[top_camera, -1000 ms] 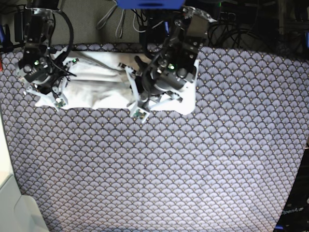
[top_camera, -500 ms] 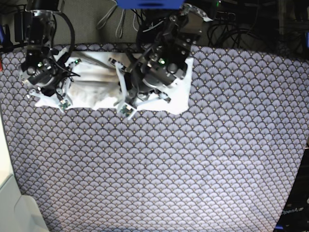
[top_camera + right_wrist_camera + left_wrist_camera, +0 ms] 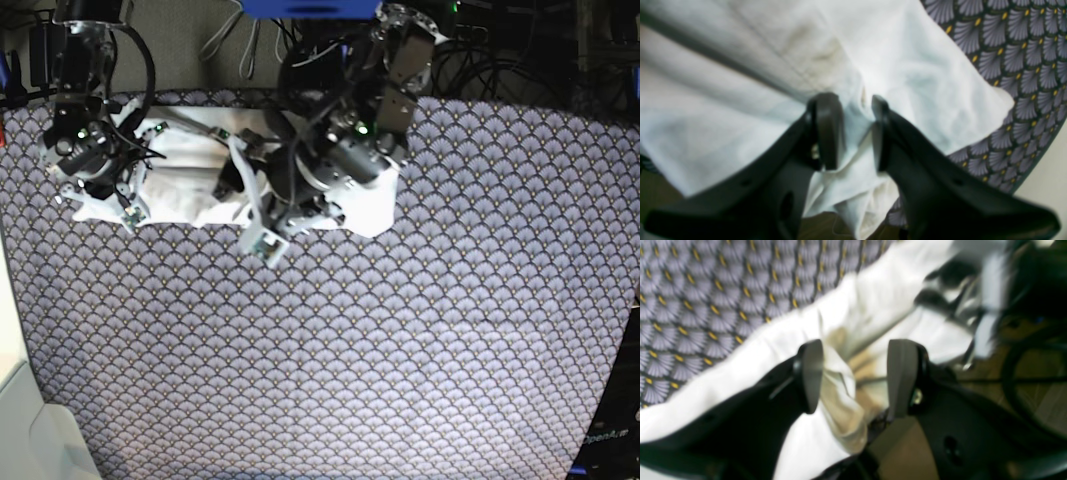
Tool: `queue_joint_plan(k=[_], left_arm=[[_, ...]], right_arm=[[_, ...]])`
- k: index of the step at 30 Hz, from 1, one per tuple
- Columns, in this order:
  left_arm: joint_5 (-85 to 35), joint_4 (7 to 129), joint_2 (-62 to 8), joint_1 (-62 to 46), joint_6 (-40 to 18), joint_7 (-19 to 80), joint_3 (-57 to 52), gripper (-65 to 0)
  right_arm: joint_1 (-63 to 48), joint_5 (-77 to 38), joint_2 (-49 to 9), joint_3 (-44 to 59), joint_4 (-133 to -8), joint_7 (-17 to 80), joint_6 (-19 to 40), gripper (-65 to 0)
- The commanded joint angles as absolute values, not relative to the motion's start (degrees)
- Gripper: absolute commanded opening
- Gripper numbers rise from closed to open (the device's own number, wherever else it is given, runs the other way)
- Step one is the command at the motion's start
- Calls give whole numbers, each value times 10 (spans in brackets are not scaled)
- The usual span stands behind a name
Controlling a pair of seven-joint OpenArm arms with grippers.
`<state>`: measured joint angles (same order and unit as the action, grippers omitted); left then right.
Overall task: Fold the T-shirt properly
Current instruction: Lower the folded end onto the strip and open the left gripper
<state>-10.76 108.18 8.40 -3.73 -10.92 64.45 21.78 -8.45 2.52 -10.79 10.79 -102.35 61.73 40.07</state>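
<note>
The white T-shirt (image 3: 368, 205) lies bunched along the far edge of the patterned tablecloth (image 3: 350, 350). My left gripper (image 3: 232, 172) is over the shirt's middle. In the left wrist view the left gripper (image 3: 855, 373) has its jaws well apart, and a fold of the T-shirt (image 3: 873, 296) lies between them against one finger (image 3: 811, 373). My right gripper (image 3: 98, 160) is at the shirt's left end in the base view. In the right wrist view the right gripper (image 3: 855, 130) is pinched on a fold of the T-shirt (image 3: 923, 66).
Cables and dark equipment (image 3: 500, 60) sit behind the table's far edge. A pale box (image 3: 25, 430) stands at the front left corner in the base view. The tablecloth runs bare from the shirt down to the front edge.
In the base view, my left arm has swung left across the shirt, from its right part to its middle. The shirt's right edge in that view has drawn in slightly. The right arm has barely moved.
</note>
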Motion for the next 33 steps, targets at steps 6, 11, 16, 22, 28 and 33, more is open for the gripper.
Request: queue_joint_plan(k=[6,11,16,22,28,33], left_arm=[[-157,1091,90,-32,-107,643,159,-427],[-188,1091,71,-32,-107,644,141,-650],[-186,1072,65,-33,-106,644,140,-645],[-186,982,67,-29,-106,639,153,-645],[-190,951,66,0,-106,637,227,-645],[-191,965,69,4,-106,637,234,-645]], right_arm=[[-78,23,-115,109,-1031,612,400,-469],[-78,23,-115,109,-1031,612,400,-469],[-78,23,-115,109,-1031,612,400,-469],[-78,23,-115,109,-1031,612,400,-470],[-78,23,-115,109,-1031,612,400,-469],[-78,23,-122,110,-1031,612,400,-469]])
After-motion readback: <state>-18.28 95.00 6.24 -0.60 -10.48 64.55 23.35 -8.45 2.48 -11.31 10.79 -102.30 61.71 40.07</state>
